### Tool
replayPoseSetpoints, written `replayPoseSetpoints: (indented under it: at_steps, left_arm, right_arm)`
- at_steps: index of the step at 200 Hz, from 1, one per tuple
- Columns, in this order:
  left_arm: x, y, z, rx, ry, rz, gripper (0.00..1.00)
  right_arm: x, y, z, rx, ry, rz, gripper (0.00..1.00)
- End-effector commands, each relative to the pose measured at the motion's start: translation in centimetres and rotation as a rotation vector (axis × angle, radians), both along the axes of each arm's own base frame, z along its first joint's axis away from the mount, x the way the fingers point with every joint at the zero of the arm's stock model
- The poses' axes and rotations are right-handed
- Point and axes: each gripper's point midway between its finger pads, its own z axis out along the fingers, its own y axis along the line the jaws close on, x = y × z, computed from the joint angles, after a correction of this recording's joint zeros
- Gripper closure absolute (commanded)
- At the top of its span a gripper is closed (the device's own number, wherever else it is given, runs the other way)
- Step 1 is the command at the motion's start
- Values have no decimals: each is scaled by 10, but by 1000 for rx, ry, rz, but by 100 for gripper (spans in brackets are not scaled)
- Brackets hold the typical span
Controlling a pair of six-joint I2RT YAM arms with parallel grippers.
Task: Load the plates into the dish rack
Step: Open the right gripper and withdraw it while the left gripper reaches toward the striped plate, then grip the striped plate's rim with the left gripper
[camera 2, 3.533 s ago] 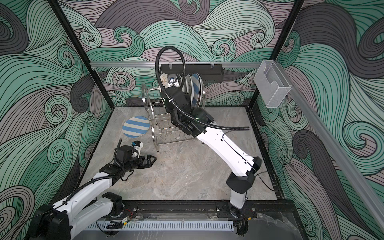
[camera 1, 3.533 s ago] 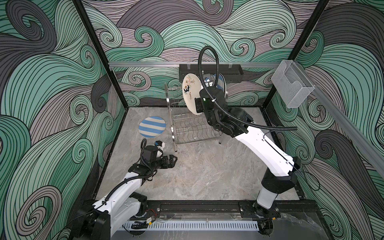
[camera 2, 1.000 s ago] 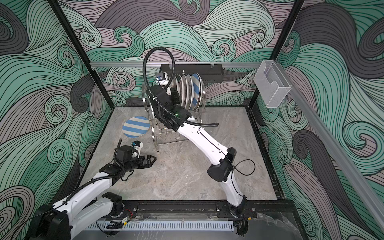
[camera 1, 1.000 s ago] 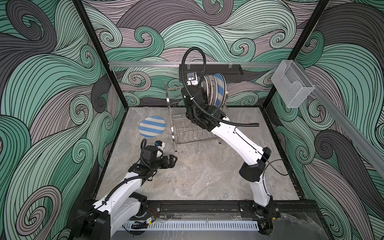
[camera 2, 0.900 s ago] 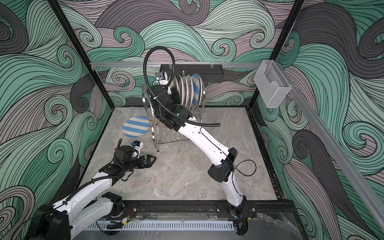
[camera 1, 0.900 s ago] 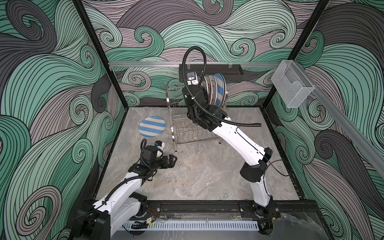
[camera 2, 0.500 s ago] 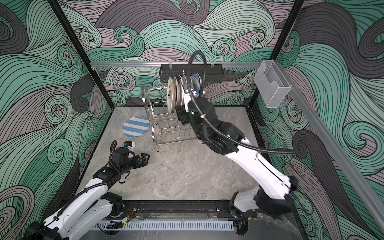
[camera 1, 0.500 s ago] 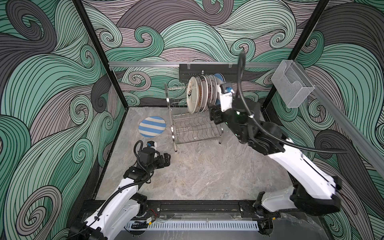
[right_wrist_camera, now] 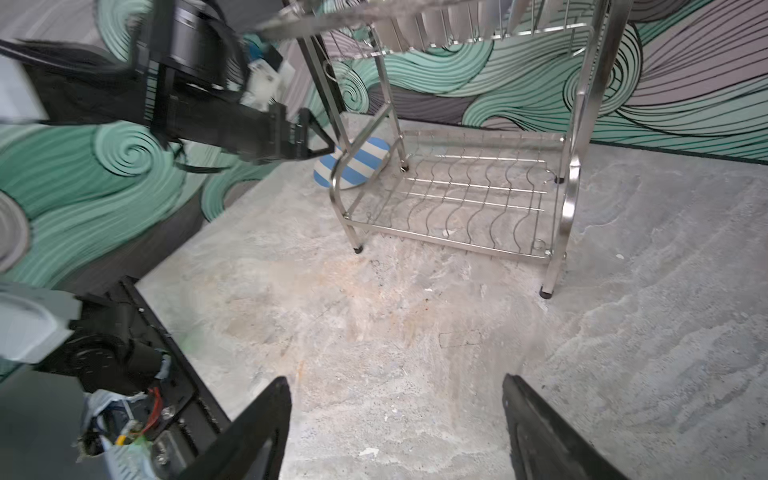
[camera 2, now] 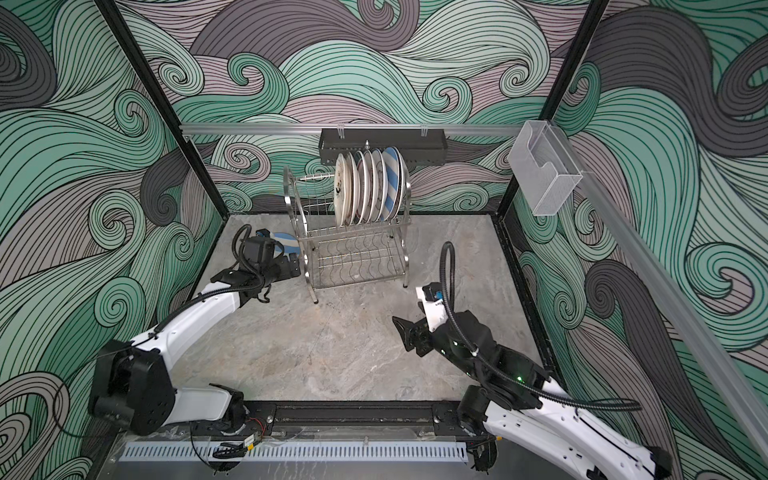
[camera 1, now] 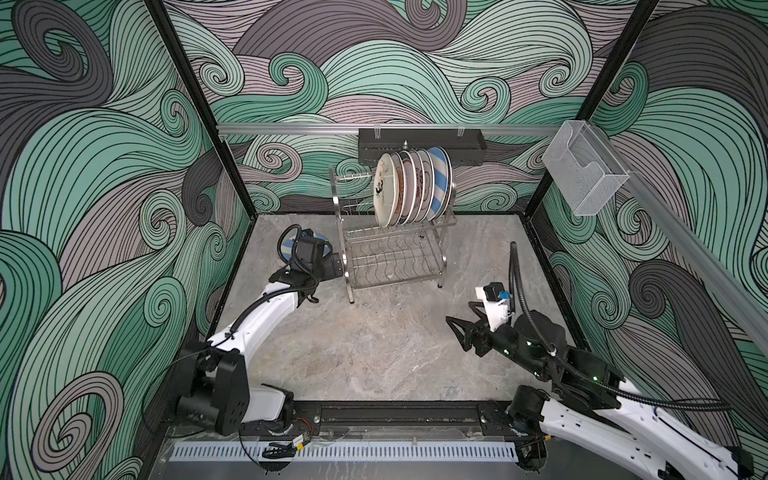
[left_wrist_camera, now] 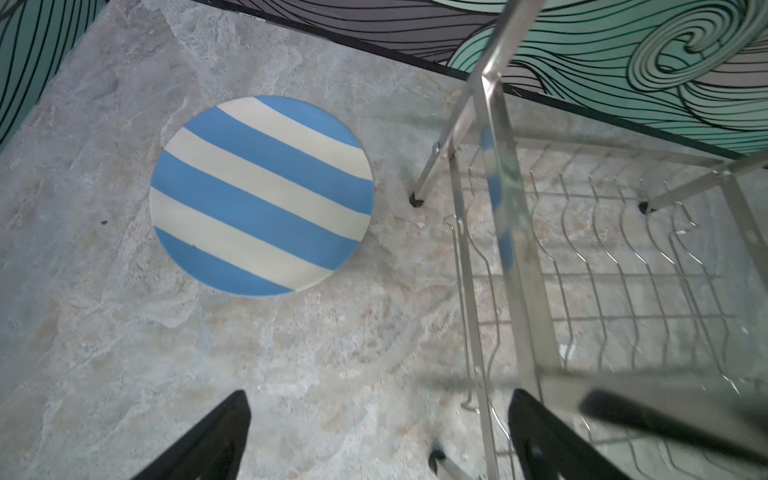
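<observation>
- Near the worktop's (camera 1: 374, 353) back-left corner, one blue-and-white striped round plate (left_wrist_camera: 262, 195) lies flat, beside the two-tier steel wire dish rack (camera 1: 395, 257).
- Seven plates (camera 1: 409, 187), by my count, stand in its upper shelf; the cream front one just arrived.
- Emptied, the right jaws have retreated front-right, wide open.
- Open and empty, the left jaws have advanced toward this last plate.

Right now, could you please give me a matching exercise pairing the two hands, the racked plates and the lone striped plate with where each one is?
Things:
1 left hand
2 right hand
3 racked plates
4 lone striped plate

Places:
A lying flat on the table
B standing on edge on the dish rack's upper shelf
C open, close beside the rack's end
D open over bare table, clear of the rack

Pairs: 1-C; 2-D; 3-B; 4-A.
</observation>
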Motion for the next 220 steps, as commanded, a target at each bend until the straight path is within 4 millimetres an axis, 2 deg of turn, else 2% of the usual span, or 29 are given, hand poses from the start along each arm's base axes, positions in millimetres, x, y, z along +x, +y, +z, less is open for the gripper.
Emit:
replayPoseSetpoints:
  at_steps: [1, 22, 39, 60, 89, 133, 176, 203, 220]
  left_arm:
    - [23, 16, -4, -28, 38, 22, 1]
    - [39, 30, -20, -12, 87, 49, 2]
    - [50, 37, -41, -40, 138, 51, 1]
    - [59, 32, -68, -87, 259, 8, 1]
    - [72, 24, -89, -109, 305, -26, 1]
    - [71, 31, -121, -85, 397, -13, 1]
    - [79, 46, -124, -112, 399, 22, 1]
    - [72, 59, -133, -105, 482, 70, 1]
    - [68, 58, -138, -153, 531, 64, 2]
  right_arm:
    - [-10, 1, -7, 67, 41, 29, 19]
    - [-12, -4, -30, 89, 80, 11, 16]
    - [-14, -4, -36, 120, 96, 10, 15]
    - [-15, 0, -40, 130, 108, 26, 14]
    - [-15, 2, -50, 98, 120, 29, 13]
    - [-16, 0, -54, 110, 131, 23, 12]
    - [-16, 0, -53, 132, 128, 22, 11]
    - [-15, 1, -52, 133, 130, 22, 11]
    - [-15, 1, -50, 138, 126, 20, 11]
